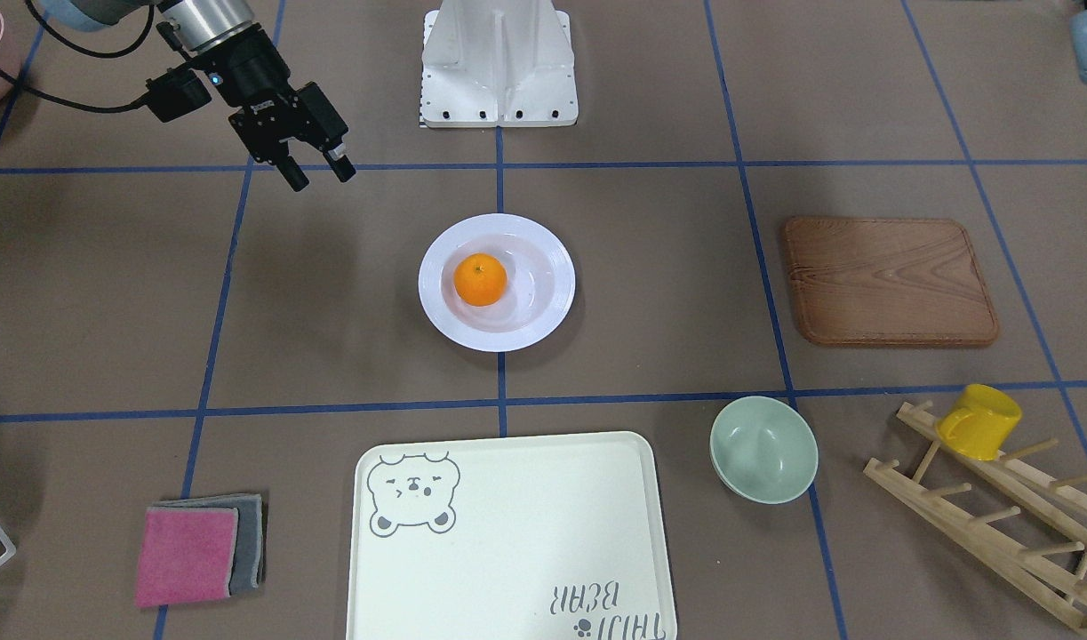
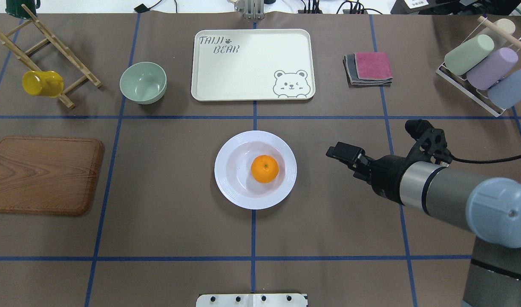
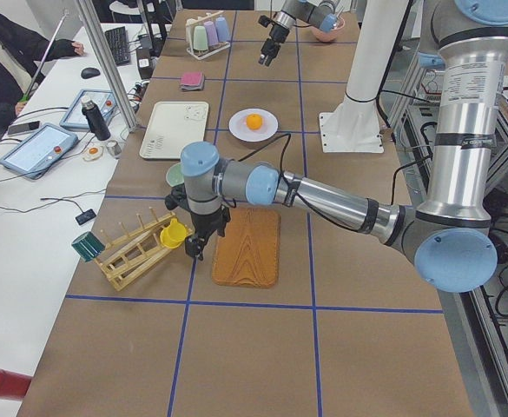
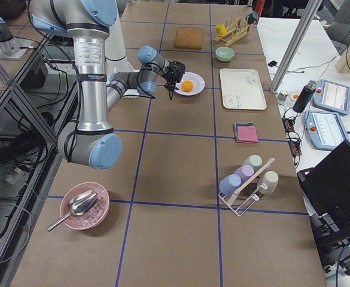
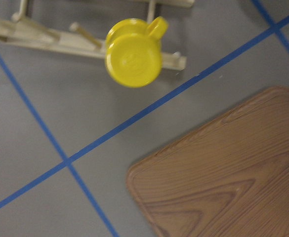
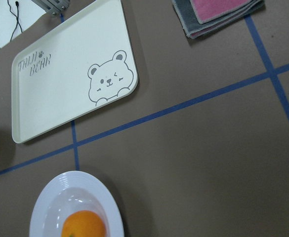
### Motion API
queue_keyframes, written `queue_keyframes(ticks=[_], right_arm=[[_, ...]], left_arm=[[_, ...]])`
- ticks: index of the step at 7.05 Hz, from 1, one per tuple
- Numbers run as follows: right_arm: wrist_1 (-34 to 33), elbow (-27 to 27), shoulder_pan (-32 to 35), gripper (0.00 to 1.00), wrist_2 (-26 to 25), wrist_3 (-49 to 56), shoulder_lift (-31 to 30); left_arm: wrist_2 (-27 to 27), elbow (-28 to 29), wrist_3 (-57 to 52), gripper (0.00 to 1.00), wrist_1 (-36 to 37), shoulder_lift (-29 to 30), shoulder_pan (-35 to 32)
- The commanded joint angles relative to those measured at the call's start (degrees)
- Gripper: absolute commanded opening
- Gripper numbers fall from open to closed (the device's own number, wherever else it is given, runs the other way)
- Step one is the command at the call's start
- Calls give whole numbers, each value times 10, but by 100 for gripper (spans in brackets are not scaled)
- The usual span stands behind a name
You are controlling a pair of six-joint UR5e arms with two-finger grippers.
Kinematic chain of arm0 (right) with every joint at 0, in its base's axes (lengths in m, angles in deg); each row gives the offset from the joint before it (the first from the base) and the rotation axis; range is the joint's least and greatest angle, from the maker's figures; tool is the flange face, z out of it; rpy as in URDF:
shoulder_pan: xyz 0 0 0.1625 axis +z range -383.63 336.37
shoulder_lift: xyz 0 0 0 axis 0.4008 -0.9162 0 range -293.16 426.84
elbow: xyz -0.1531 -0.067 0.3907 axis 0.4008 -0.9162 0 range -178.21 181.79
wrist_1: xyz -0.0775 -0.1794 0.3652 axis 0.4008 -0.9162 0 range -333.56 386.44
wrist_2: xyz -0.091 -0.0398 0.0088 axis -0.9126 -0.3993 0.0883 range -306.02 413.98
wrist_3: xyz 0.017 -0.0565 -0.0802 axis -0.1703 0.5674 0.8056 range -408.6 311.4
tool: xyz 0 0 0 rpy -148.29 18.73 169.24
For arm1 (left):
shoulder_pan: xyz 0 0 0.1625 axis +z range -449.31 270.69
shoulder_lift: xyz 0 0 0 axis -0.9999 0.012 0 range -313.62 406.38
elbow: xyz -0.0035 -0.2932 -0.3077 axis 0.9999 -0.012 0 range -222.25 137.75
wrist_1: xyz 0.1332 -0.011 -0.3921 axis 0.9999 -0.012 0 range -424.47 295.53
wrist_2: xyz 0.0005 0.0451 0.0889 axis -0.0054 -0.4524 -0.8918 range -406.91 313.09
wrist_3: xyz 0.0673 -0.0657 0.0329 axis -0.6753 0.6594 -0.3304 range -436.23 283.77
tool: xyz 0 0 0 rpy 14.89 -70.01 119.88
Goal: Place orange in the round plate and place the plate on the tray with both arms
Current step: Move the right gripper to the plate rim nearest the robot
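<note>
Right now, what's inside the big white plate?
Only the orange sits in the round plate, stem dot up. The patch of plate beneath it is covered, so that part cannot be seen.

Open counter (image 2: pixel 179 221) is ringing the round plate (image 2: pixel 232 189) on all sides, giving room to reach its rim from the robot's left and right. The orange (image 2: pixel 264 169) is sitting in the plate's well and leaving the rim free. Open counter is running unbroken from the plate to the tray (image 2: pixel 251 64). The green bowl (image 2: pixel 143 82) is crowding the tray's left end, and the folded cloths (image 2: pixel 369 68) are lying near its right end. The right gripper (image 1: pixel 321 176), jaws apart, is hanging well off the plate's right side. The left gripper (image 3: pixel 193 254) is hovering close between the wooden board (image 3: pixel 247 248) and the mug rack (image 3: pixel 132 252) with its yellow mug (image 3: pixel 174 234).
</note>
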Motion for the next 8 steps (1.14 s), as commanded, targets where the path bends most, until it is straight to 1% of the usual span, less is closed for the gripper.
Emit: queue_keyframes(ticks=[1, 2, 3, 4, 5, 6, 8], right_arm=[[1, -2, -78, 100, -106, -75, 19], [1, -11, -104, 100, -139, -117, 26], [2, -62, -120, 100, -177, -168, 71], [2, -128, -124, 99, -193, -222, 127], [2, -160, -129, 99, -197, -259, 134], [3, -182, -132, 98, -213, -288, 134], [9, -215, -121, 95, -214, -298, 138]], left_arm=[[50, 111, -29, 99, -17, -1, -102], [68, 98, -30, 99, -16, -20, -131], [69, 79, -28, 99, -16, -35, -132], [70, 77, -26, 99, -18, -42, -132], [70, 77, -25, 99, -18, -41, -132], [70, 76, -25, 99, -19, -42, -132], [70, 77, -25, 99, -19, -43, -132]])
